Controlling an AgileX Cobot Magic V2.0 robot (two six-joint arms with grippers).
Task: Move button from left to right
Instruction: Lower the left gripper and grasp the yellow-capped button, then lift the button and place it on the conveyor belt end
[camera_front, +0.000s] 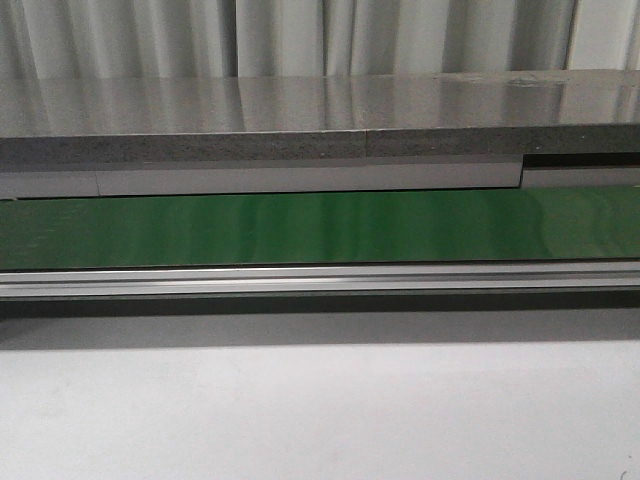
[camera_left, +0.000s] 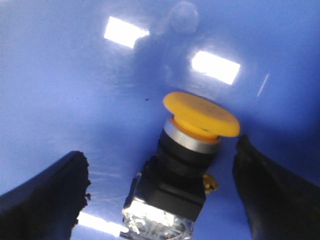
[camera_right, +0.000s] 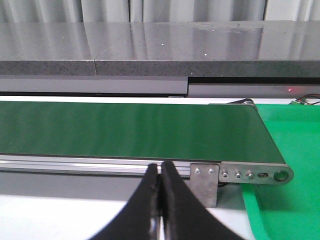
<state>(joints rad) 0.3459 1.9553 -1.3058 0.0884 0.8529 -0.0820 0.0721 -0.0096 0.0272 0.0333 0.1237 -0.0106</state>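
Observation:
The button (camera_left: 187, 160) lies tilted on a glossy blue surface (camera_left: 75, 90) in the left wrist view. It has a round yellow-orange cap (camera_left: 200, 114), a silver ring, a black body and a shiny clear base. My left gripper (camera_left: 160, 192) is open, with one black finger on each side of the button; neither finger touches it. My right gripper (camera_right: 160, 172) is shut and empty, in front of the green conveyor belt (camera_right: 130, 130). The front view shows neither the grippers nor the button.
The green conveyor belt (camera_front: 320, 228) with its aluminium rail (camera_front: 320, 278) runs across the front view, behind a white table (camera_front: 320, 410). A grey stone counter (camera_front: 320, 120) stands behind it. A green tray (camera_right: 290, 150) lies at the belt's right end.

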